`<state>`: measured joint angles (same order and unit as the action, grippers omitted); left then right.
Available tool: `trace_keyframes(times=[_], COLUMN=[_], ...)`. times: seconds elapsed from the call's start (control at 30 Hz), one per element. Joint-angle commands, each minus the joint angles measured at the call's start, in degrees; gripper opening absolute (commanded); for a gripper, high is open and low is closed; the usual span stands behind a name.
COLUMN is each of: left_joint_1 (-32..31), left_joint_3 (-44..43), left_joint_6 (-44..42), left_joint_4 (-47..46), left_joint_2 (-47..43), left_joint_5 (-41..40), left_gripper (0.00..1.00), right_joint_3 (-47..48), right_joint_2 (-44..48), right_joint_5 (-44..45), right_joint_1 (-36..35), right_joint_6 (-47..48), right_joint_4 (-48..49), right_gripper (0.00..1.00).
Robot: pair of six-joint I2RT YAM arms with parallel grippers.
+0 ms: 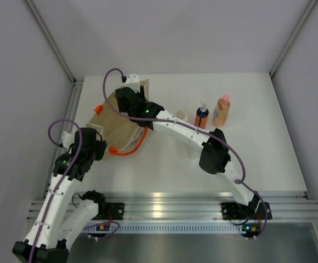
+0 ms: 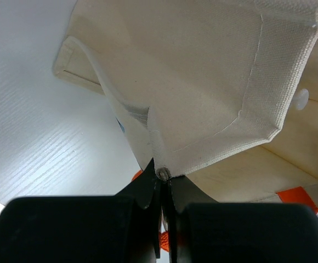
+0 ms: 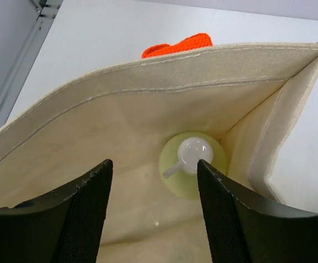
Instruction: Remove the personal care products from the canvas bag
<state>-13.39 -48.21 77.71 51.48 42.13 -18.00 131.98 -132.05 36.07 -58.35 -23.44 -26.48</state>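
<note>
The beige canvas bag (image 1: 114, 118) lies open at the table's left, its orange handle (image 1: 129, 151) toward the front. My left gripper (image 1: 100, 141) is shut on a seam of the bag's rim (image 2: 163, 174). My right gripper (image 1: 129, 102) is open inside the bag's mouth (image 3: 154, 163), above the yellow-green bottle with a white cap (image 3: 192, 162), which stands in the bag's bottom corner, nearer the right finger. On the table to the right of the bag stand the cream squat bottle (image 1: 181, 116), the orange one with a dark-blue top (image 1: 202, 116) and the peach one with a pink cap (image 1: 221, 110). The clear bottle is partly hidden beneath my right arm.
A metal frame rail (image 1: 75, 104) runs along the table's left edge, close to the bag. White walls close in the back and sides. The right arm's elbow (image 1: 214, 156) stretches across the middle of the table.
</note>
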Motion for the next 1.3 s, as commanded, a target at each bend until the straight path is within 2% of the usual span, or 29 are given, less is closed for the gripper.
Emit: trace_keyframes(times=[0.0,0.23,0.57,0.87,1.03,1.27], left_joint_1=[-0.1,-0.1,-0.1,-0.1,-0.1,-0.1], left_joint_3=[1.4,1.6,1.8,2.1,2.4,2.7], left_joint_6=[-0.2,-0.3,-0.4,-0.5,-0.4,-0.1], left_joint_4=[-2.4,-2.5,-3.1,-3.3,-3.3,-3.3], left_joint_2=[0.0,-0.9,-0.7,-0.7,-1.0,-1.1], left_joint_5=[1.2,0.7,0.8,1.0,1.0,1.1], left_gripper=[0.00,0.00,0.00,0.00,0.00,0.00], right_joint_3=[5.7,6.6,6.4,3.3,3.2,2.5], right_joint_2=[-3.5,-5.2,-7.8,-7.7,-8.8,-8.4], right_joint_5=[6.0,5.7,2.0,3.0,1.8,1.1], right_joint_1=[0.8,4.0,5.0,4.7,5.4,5.4], right_joint_6=[0.0,-0.9,-1.4,-2.5,-3.2,-2.1], right_joint_4=[-0.9,-0.9,-0.9,-0.8,-0.9,-0.9], right_gripper=[0.62,0.61,0.60,0.57,0.47,0.41])
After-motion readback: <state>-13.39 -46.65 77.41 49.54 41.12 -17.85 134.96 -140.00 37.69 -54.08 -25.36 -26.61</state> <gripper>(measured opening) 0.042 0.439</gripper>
